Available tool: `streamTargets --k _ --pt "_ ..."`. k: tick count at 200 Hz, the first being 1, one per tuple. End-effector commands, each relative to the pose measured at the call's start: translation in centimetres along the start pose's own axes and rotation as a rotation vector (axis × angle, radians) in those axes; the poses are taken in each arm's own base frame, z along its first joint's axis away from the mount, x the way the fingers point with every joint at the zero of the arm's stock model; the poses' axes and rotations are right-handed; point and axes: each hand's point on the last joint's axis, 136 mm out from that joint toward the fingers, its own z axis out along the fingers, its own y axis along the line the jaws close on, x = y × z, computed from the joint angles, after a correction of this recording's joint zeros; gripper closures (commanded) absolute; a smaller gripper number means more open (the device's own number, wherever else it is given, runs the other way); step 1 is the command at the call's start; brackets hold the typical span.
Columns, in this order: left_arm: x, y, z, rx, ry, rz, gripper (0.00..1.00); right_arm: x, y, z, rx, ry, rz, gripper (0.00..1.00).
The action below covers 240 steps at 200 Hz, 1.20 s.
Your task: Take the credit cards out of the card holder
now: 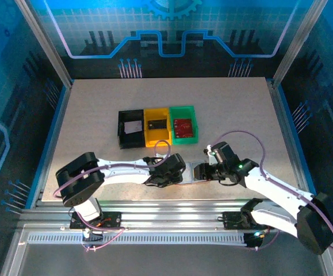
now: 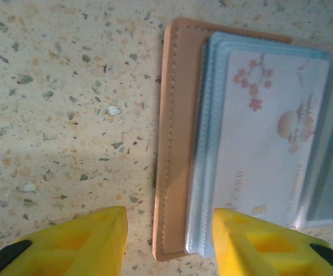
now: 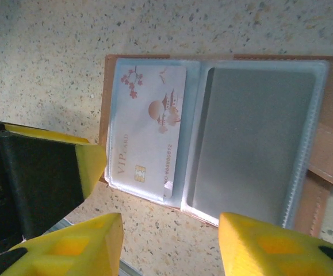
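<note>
Well, the small tan-pink leather folding card holder (image 3: 330,146) lies open on the speckled table (image 2: 57,86), right beneath both claws. The left claw (image 2: 169,217) is spread, one yellow finger (image 2: 252,241) over the holder's edge, seemingly pinning it down. A white credit card with a blossom print (image 3: 146,129) sits in the clear sleeve just ahead of the right claw (image 3: 171,224), whose fingers stand apart and empty. I'd call this the extraction step. Next, those fingers must catch the card's edge and slide it free.

The left arm (image 1: 123,170) and the right arm (image 1: 272,188) have white links, black joints, thin purple cables (image 1: 251,135) and yellow fingers (image 3: 68,247).
</note>
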Motion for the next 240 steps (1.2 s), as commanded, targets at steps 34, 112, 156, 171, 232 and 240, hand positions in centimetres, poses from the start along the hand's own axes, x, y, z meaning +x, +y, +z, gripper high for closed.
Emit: streamTargets --k 34,112,156,171,232,240 --pt "0.6 1.6 1.4 -0.070 0.007 -0.019 0.57 -1.4 1.5 1.5 -0.030 -0.013 0.004 0.59" --pt "2.0 3.4 3.2 -0.145 0.046 -0.014 0.57 -2.4 2.1 3.2 -0.051 -0.038 -0.021 0.61" --pt "3.2 3.9 4.3 -0.163 0.065 -0.009 0.57 -2.6 1.5 4.3 -0.033 -0.036 -0.025 0.63" --pt "3.7 4.1 4.9 -0.168 0.076 -0.010 0.57 -2.5 1.5 4.8 -0.040 -0.027 -0.025 0.65" --pt "5.0 5.2 6.2 -0.190 0.094 -0.009 0.57 -2.4 1.3 5.8 -0.052 -0.037 -0.037 0.69" --pt "5.1 5.4 6.3 -0.193 0.094 -0.011 0.57 -2.3 1.1 5.9 -0.051 -0.037 -0.039 0.69"
